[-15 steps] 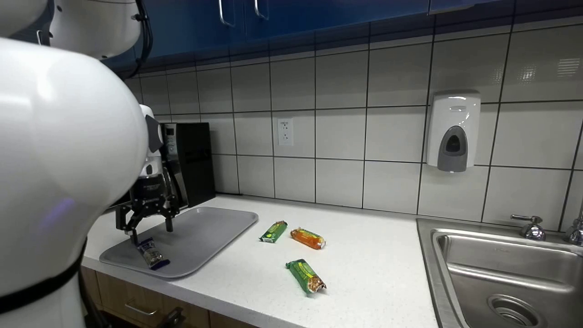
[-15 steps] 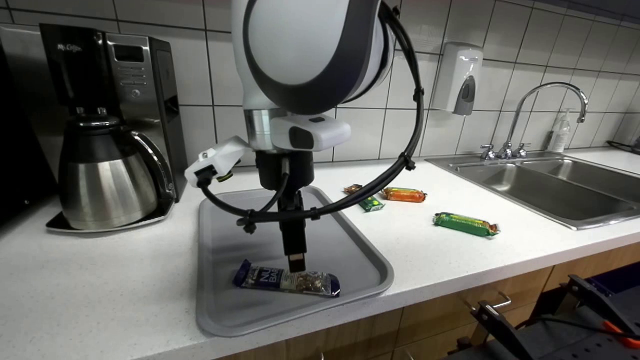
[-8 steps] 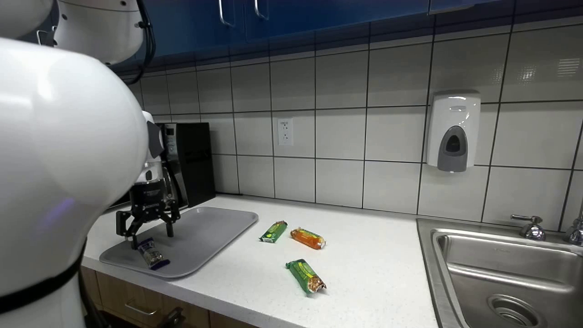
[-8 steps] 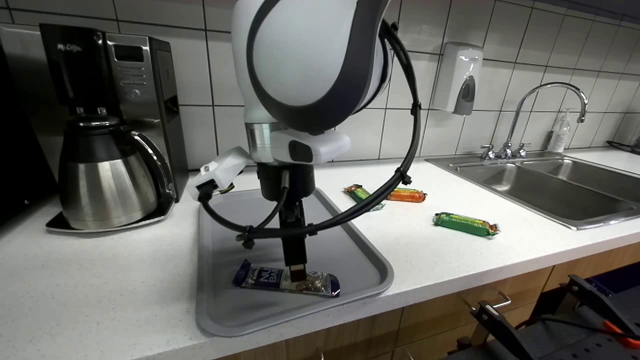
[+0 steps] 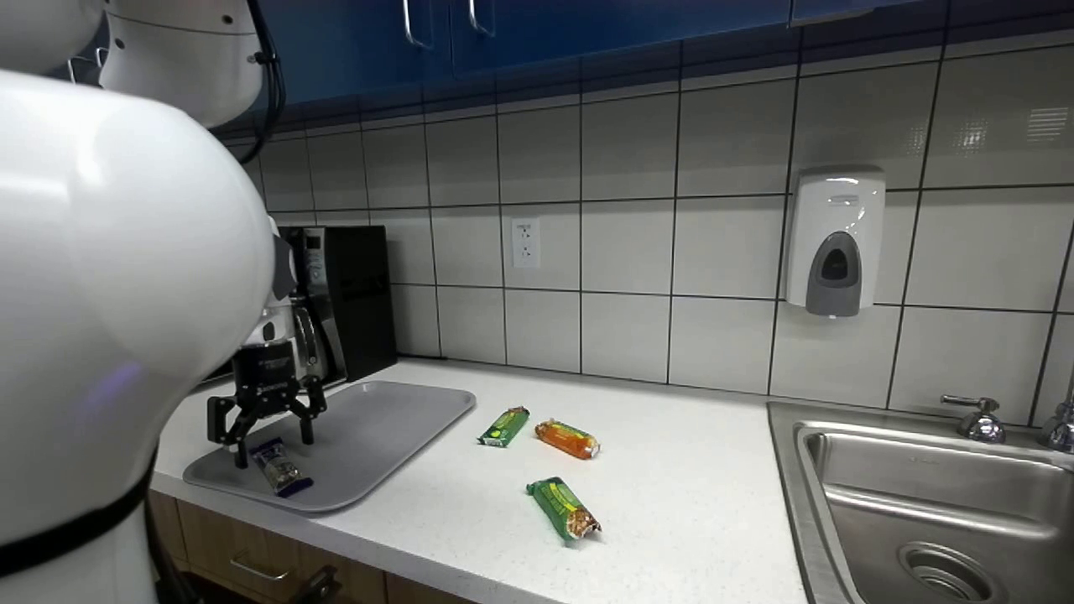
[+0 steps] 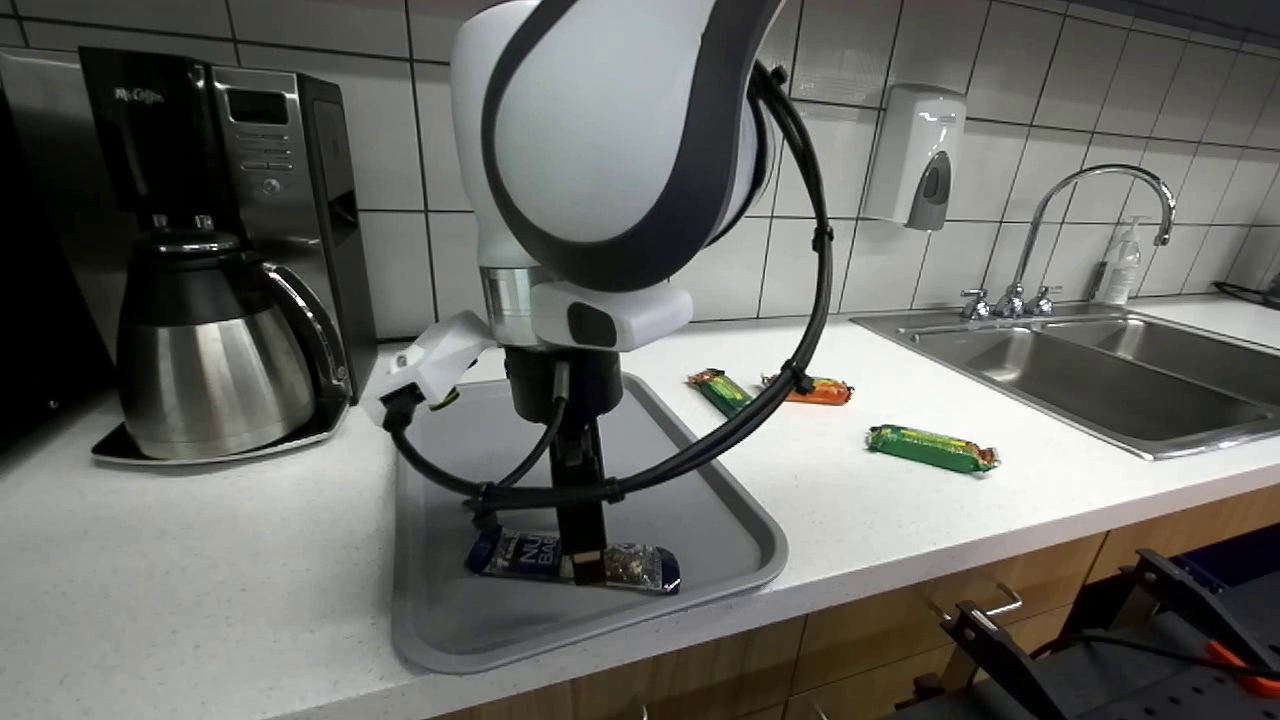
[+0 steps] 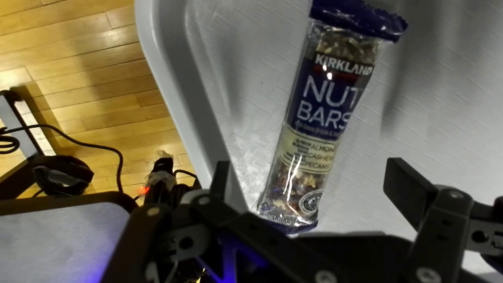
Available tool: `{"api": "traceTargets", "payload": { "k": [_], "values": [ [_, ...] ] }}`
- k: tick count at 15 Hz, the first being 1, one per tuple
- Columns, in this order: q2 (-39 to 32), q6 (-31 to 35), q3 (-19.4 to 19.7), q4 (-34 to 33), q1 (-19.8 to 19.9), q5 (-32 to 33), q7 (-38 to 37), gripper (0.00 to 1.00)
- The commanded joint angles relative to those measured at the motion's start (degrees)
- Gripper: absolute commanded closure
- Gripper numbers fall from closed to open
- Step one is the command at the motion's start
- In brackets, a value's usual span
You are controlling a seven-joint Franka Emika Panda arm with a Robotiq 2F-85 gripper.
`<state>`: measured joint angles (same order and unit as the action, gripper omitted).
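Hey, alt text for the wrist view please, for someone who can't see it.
A wrapped Kirkland nut bar lies on a gray tray. The open gripper spans the bottom, its jaws on either side of the bar's lower end; wooden floor shows beyond the tray's left rim.

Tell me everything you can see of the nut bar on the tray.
The nut bar is a slim, apparently sealed packet in glossy, plastic-looking film: dark-blue crimped ends, a KIRKLAND NUT BARS label, clear sections showing nuts. It lies label up on the gray tray, near its rim. In the wrist view it slants between the open jaws of the gripper, seemingly untouched by them.
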<state>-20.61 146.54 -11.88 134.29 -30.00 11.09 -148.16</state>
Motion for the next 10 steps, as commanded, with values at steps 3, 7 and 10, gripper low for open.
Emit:
{"api": "traceTargets", "payload": {
  "k": [3, 7, 10],
  "values": [
    [-1.8, 1.0, 1.5, -1.3, -1.6, 1.3, -2.9, 0.0],
    [-2.3, 1.3, 4.6, -1.7, -4.2, -0.1, -1.9, 0.0],
    [-2.6, 1.6, 6.5, -1.9, -6.3, -0.5, -1.9, 0.0]
  ]
}}
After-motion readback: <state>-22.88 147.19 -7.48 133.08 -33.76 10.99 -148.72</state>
